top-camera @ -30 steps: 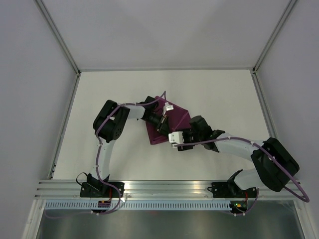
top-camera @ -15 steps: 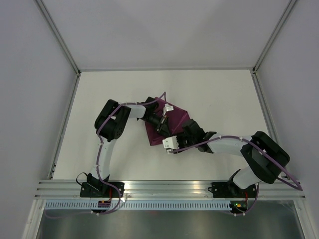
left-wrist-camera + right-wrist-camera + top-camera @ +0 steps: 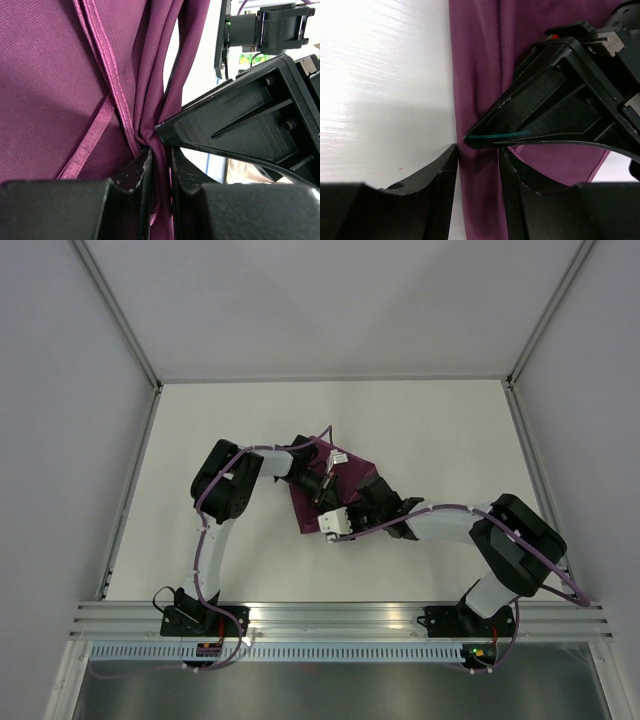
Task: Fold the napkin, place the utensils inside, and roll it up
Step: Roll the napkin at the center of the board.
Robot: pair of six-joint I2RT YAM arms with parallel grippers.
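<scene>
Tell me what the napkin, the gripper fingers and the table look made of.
Napkin: woven cloth with a slight sheen; fine weave and a stitched hem show. Fingers: matte black plastic, probably printed, going by fine layer lines; pale scuffs at the tips. Table: white, glossy, faintly streaked; perhaps laminate or plastic, hard to tell.

The left arm (image 3: 218, 492) rises from its base, bends at the elbow and reaches right, its gripper (image 3: 157, 156) with jaws pinched almost together on a fold of napkin (image 3: 50, 75). The right arm (image 3: 512, 548) folds sharply at its elbow and stretches left, low over the surface. Its gripper (image 3: 479, 150) meets the left one tip to tip, jaws apart, straddling the napkin's edge.
</scene>
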